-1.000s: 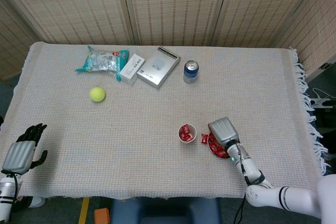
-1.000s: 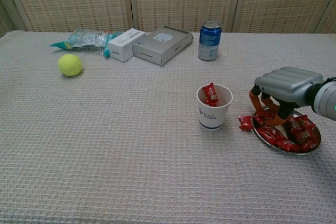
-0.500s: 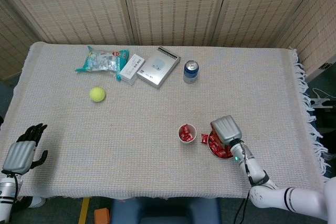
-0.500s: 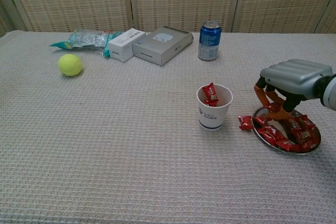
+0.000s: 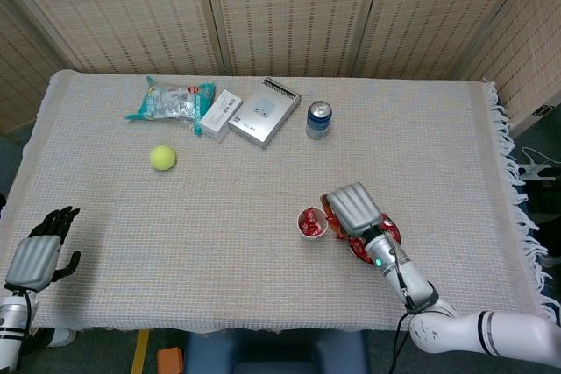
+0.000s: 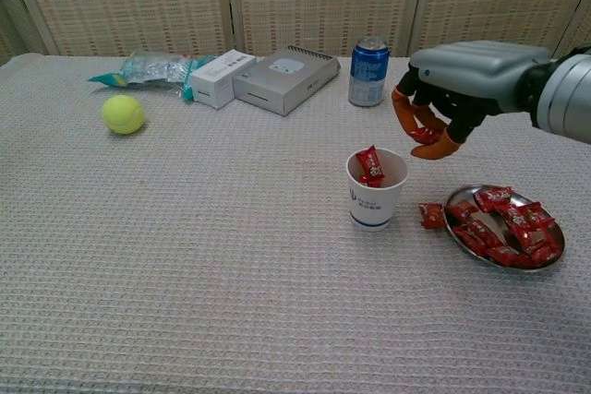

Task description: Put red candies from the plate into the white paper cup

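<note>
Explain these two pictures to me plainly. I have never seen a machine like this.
This is a two-armed robot with humanlike hands, steered by a person. One picture looks down from its head, the other looks out from its chest. On the cloth-covered table stand a white paper cup with red candies in it and a metal plate of red candies; one loose candy lies between them. Further back are a tennis ball, a plastic packet, a white box, a grey box and a blue can. The right hand hangs beside and above the cup, pinching a red candy. The left hand hovers empty at the table's near corner.
</note>
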Controlling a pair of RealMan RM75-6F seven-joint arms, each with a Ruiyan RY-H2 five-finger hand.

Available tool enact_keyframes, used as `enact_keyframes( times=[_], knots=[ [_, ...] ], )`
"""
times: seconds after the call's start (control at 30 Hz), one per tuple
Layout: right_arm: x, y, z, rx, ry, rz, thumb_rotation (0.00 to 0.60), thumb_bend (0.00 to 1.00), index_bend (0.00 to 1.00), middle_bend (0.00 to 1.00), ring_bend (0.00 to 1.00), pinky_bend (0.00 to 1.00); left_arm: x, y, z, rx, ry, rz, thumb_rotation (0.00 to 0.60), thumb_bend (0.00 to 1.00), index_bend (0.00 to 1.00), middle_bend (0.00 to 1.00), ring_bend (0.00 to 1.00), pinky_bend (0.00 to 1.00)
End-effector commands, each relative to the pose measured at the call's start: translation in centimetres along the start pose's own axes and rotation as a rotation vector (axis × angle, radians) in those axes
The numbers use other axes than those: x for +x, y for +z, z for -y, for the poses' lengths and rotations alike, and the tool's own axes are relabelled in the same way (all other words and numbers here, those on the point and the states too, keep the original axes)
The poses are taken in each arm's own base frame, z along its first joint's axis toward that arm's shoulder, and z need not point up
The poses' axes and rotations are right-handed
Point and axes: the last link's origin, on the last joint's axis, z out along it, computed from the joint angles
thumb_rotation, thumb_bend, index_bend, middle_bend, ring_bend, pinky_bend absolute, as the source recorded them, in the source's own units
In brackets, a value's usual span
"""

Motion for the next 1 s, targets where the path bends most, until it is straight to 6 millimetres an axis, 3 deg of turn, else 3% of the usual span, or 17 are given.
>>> enact_keyframes(
  times=[0.03,0.33,0.53,0.77,1.0],
  knots=[
    [0.0,0.9,1.6,0.015,-0.005,0.004,0.600,0.20,0.60,0.76,0.78,1.00,0.1,0.0,0.1,0.000,-0.002,0.000,0.600,0.45,0.00,0.00,0.00,0.20],
    [-1.6,2.4,3.5,0.018,-0.026,0.041,0.600,0.20,0.46,0.76,0.78,1.00,0.3,0.0,0.3,0.002,-0.012,-0.007,0.600,0.45,0.00,0.00,0.00,0.20],
    [-1.3,2.1,3.0,0.008,-0.039,0.037,0.600,0.20,0.35,0.76,0.78,1.00,0.4,0.0,0.4,0.001,-0.016,-0.007,0.600,0.45,0.00,0.00,0.00,0.20],
    [-1.3,1.6,2.4,0.004,-0.057,0.060,0.600,0.20,0.30,0.76,0.78,1.00,0.2,0.0,0.2,-0.002,-0.010,-0.002,0.600,0.45,0.00,0.00,0.00,0.21],
    [-1.5,2.0,2.9,0.013,-0.046,0.064,0.600,0.20,0.17,0.74,0.77,1.00,0.3,0.0,0.3,0.002,-0.011,-0.004,0.600,0.45,0.00,0.00,0.00,0.21]
  ],
)
